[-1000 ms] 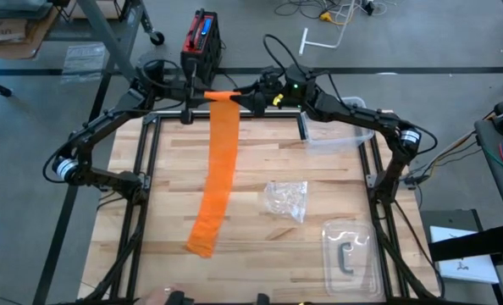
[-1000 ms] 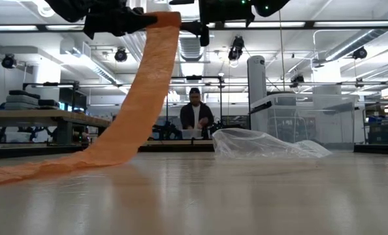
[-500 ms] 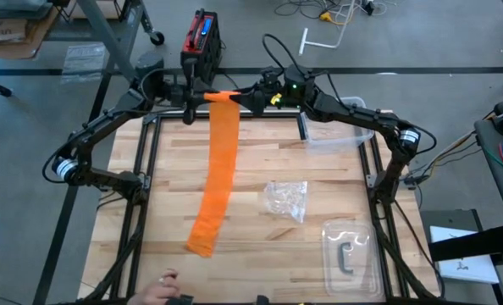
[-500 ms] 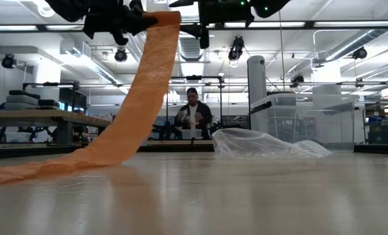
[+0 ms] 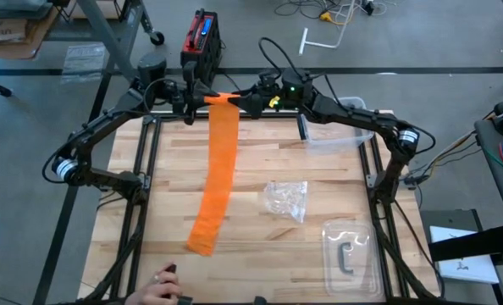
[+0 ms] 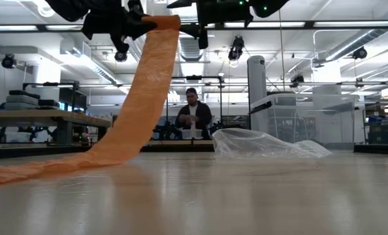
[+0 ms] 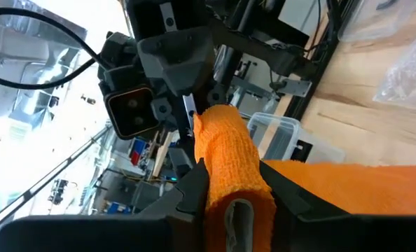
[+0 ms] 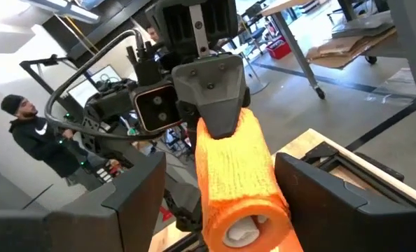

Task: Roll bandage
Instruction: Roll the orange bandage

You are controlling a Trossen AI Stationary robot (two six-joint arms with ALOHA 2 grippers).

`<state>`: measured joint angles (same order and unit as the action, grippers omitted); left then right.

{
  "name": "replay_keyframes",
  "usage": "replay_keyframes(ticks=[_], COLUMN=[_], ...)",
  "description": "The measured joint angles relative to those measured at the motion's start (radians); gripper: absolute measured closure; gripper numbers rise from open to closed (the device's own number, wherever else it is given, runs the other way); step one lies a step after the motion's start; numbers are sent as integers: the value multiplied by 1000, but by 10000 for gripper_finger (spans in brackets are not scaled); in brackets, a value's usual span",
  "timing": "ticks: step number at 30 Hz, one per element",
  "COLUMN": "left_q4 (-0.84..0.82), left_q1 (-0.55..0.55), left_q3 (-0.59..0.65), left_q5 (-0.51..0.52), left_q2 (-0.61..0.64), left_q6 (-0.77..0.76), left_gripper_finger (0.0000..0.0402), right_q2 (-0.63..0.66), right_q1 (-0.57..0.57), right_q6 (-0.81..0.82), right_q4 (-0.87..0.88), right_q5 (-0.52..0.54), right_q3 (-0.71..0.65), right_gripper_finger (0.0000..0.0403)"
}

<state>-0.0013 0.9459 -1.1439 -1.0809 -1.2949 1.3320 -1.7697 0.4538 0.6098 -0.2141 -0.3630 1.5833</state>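
Note:
The bright orange bandage is partly wound into a roll [image 5: 221, 98] held high over the table's far edge. Its unwound strip [image 5: 219, 165] slopes down toward the near side, and its lower end [image 5: 201, 241] lies flat on the wood. My left gripper [image 5: 202, 97] comes in level from the left and is shut on the roll [image 7: 230, 183]. My right gripper [image 5: 245, 100] faces it from the right and is open. Its fingers stand on either side of the roll's other end [image 8: 239, 210], with a gap showing beside one of them. My left gripper pinches the roll's round sides [image 7: 215, 203] between its two fingers. It comes level from the table's left, with the fingers lying along the roll's axis. The roll is lifted clear, and the strip [image 6: 138, 104] hangs from it down to the table.
A crumpled clear wrapper [image 5: 287, 200] lies right of the strip. A clear tub [image 5: 336, 135] sits at the far right and a clear tub lid [image 5: 349, 252] at the near right. A person's hand [image 5: 163, 284] is at the near edge, and a person [image 6: 193, 116] stands beyond the table.
My left gripper has rolled about its own axis while staying in place, still shut on the roll. The strip keeps its slope to the table. A person's hand has come into view at the table's near edge.

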Motion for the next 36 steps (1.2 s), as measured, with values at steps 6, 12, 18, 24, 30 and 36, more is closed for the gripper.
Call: replay_keyframes(ticks=[6, 12, 18, 24, 30, 36], left_q4=[-1, -20, -34, -33, -28, -29], left_q1=[0, 0, 0, 0, -1, -1], left_q3=[0, 0, 0, 0, -2, -2], left_q5=[2, 10, 10, 14, 79, 78], left_q2=[17, 20, 20, 20, 21, 21], left_q6=[79, 82, 82, 82, 108, 108], left_gripper_finger=[326, 326, 326, 326, 326, 326], right_q2=[-16, -18, -18, -18, -18, -18], right_q1=[0, 0, 0, -3, -6, -6], right_q6=[24, 23, -3, -19, -3, 0], right_q4=[-3, -13, -20, -23, -23, -23], right_q5=[-2, -1, 10, 23, 28, 25], right_q3=[0, 0, 0, 0, 0, 0], right_gripper_finger=[163, 174, 189, 225, 259, 269])
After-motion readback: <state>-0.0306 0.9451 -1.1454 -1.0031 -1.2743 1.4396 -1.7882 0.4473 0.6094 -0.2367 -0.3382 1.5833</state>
